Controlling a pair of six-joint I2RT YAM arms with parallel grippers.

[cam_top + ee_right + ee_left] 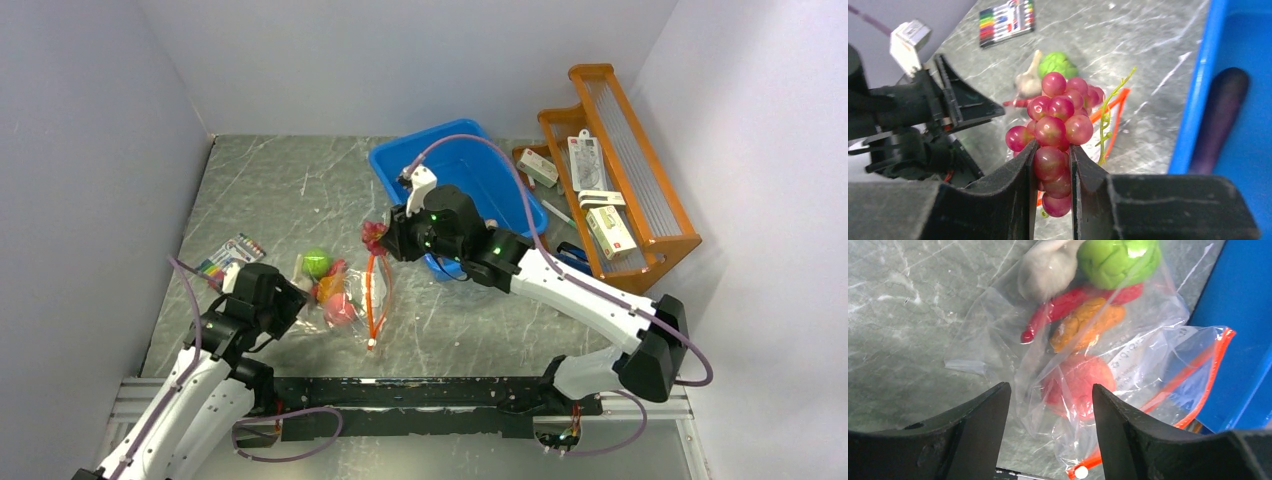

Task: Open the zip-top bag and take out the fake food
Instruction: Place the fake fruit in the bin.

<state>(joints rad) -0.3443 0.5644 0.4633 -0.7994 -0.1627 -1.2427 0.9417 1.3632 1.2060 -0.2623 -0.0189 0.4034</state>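
While one grape bunch (1060,115) hangs, one bag (1168,350) holds five foods (1080,385)

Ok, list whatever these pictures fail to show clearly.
1. Lower grapes: right wrist view, edges hidden by the right fingers.
2. Zip-top bag, near end: left wrist view, behind the left fingers.
3. Green ball: same view, cut by the top edge.
4. Eggplant in the blue bin: blurred in the right wrist view.
5. Boxes on the rack: top view, labels too small to read.
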